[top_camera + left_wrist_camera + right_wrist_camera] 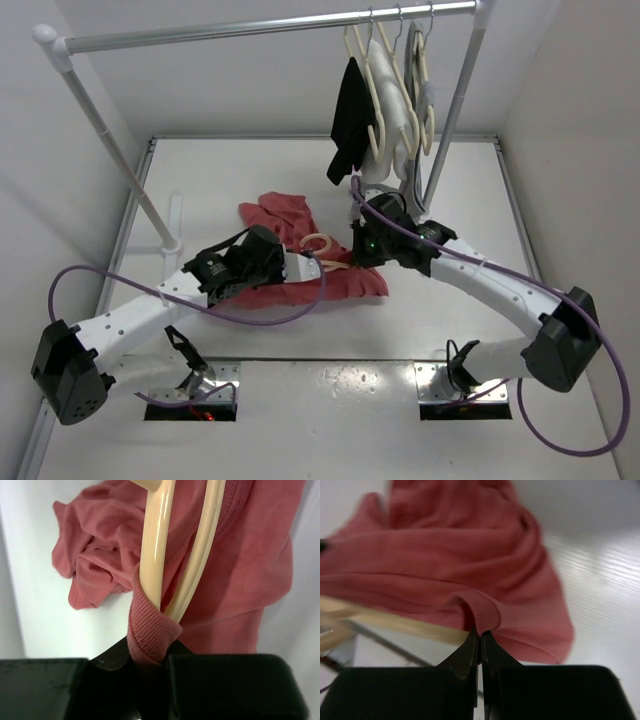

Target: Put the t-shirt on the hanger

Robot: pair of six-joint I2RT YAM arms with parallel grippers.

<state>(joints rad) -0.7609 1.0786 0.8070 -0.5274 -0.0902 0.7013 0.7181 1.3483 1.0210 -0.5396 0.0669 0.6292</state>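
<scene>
The t-shirt (pixel 285 215) lies crumpled in the middle of the table (pixel 200 180), with the hanger (pixel 318 243) resting on it. On the left, the left gripper (pixel 150 662) is clamped on the ribbed collar (pixel 150 630), which loops round the hanger's two bars. On the right, the right gripper (pixel 480 639) is pinching the collar edge tight.

Bright, even light, soft shadows
Overhead view is sharp, white counter (pixel 230 170) a bit washed out. Right wrist shot is soft, t-shirt (pixel 445 555) blurry up top; both wrist views' fingers (pixel 225 685) are dark blobs.
</scene>
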